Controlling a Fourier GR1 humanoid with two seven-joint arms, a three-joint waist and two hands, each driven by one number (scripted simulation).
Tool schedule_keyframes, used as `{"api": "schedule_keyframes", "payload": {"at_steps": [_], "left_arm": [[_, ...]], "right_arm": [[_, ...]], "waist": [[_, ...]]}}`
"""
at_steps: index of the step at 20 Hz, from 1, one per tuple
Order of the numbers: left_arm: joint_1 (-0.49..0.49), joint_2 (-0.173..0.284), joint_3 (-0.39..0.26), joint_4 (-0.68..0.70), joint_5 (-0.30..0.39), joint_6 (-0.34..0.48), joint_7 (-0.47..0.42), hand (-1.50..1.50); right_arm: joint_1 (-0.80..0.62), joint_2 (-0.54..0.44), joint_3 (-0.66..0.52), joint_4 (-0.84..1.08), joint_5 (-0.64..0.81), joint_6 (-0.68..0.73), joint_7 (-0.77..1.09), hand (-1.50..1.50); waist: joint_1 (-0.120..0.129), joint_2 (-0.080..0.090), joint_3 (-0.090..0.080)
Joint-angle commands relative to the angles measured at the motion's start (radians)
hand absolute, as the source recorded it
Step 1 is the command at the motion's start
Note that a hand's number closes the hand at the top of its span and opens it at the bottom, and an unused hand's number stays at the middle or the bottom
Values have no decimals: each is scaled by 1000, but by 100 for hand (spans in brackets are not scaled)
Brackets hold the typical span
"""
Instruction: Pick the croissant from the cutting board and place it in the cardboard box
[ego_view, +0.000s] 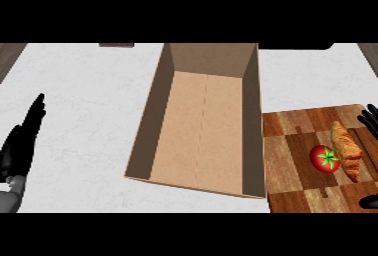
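Croissant (347, 151) flaky, curved, beside round glossy tomato (325, 159)

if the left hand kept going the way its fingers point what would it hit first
Probably nothing: the left hand points up the view along the bare white counter, left of the cardboard box. Its height above the counter is unclear.

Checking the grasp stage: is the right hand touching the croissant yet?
Cannot tell. In the head view the right hand shows at the frame's edge beside the croissant; no clear gap or contact.

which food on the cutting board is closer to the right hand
The croissant: long and golden, it lies beside the right hand, while the round red tomato sits farther left.
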Motion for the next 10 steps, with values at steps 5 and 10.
{"api": "schedule_keyframes", "payload": {"at_steps": [5,10], "left_arm": [[-2,-3,11,61,-14,-18,-27,0],[-29,-23,-5,68,-38,-11,-23,0]], "right_arm": [[-95,-143,-31,332,208,130,-390,-150],[-142,-254,91,362,428,31,-438,-150]], "waist": [[28,-5,-1],[31,-4,-3]]}}
